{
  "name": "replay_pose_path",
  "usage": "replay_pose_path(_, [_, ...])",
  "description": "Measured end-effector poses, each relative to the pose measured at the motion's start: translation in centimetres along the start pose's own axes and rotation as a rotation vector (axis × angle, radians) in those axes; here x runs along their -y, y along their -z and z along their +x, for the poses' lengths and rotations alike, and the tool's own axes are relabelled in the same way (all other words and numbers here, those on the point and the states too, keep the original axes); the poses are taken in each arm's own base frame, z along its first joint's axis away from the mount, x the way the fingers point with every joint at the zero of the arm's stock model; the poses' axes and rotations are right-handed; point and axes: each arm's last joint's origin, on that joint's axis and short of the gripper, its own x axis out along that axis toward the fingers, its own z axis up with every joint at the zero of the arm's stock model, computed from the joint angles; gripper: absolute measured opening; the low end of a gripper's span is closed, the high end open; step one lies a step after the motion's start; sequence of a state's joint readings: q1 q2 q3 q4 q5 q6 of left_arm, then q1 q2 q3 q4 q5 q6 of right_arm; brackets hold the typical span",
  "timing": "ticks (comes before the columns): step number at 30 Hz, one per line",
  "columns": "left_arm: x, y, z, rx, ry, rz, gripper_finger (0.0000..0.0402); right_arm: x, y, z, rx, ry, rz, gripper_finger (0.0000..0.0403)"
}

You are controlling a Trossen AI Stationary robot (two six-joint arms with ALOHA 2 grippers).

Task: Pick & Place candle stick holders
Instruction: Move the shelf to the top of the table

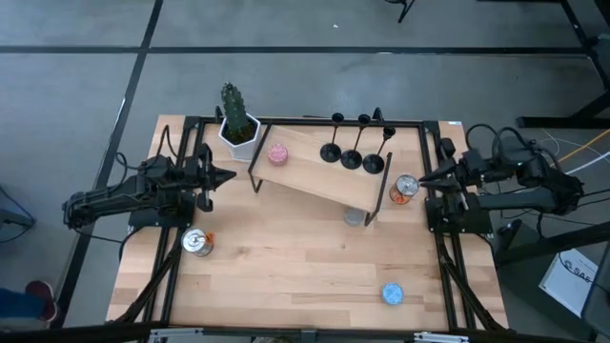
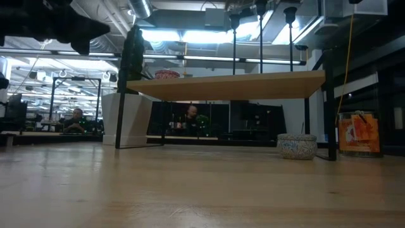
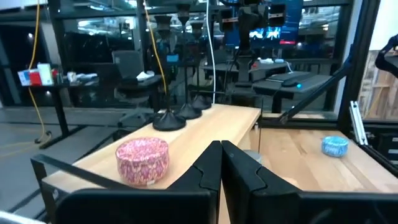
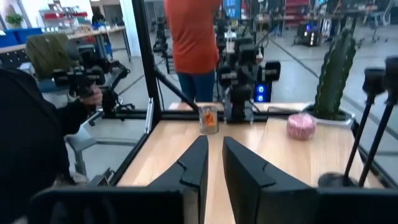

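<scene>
The three candle stick holders point(image 1: 355, 152) are standing together on the raised shelf point(image 1: 315, 176); the left gripper point(image 1: 224, 175) is waiting clenched and empty beside it; the right gripper point(image 1: 426, 176) is hovering opposite, fingers slightly parted, grasping nothing.

Grey concrete floor point(image 1: 76, 86), dark floor lines; ceiling strip lights point(image 2: 190, 35); glass partitions point(image 3: 93, 56).

3 candle stick holders point(image 1: 354, 152) – 3 tins point(image 1: 392, 294) – 2 cans point(image 1: 197, 242)
</scene>
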State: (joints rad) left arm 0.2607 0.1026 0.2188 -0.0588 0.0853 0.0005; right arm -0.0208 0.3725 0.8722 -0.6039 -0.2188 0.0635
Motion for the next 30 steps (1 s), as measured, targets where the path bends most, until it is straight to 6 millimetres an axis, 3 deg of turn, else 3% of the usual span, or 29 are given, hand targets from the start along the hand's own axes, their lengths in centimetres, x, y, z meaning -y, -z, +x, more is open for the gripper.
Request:
replay_pose_path(21, [0.0, 0.1, 0.0, -0.006, -0.002, -0.049, 0.0006, 0.0, 0.6, 0.0, -0.057, 0.005, 0.015, 0.0053])
replay_pose_path(30, [0.0, 0.1, 0.0, -0.006, -0.003, -0.049, 0.0006, 0.0, -1.1, -0.1, 0.110, 0.014, 0.037, 0.0053])
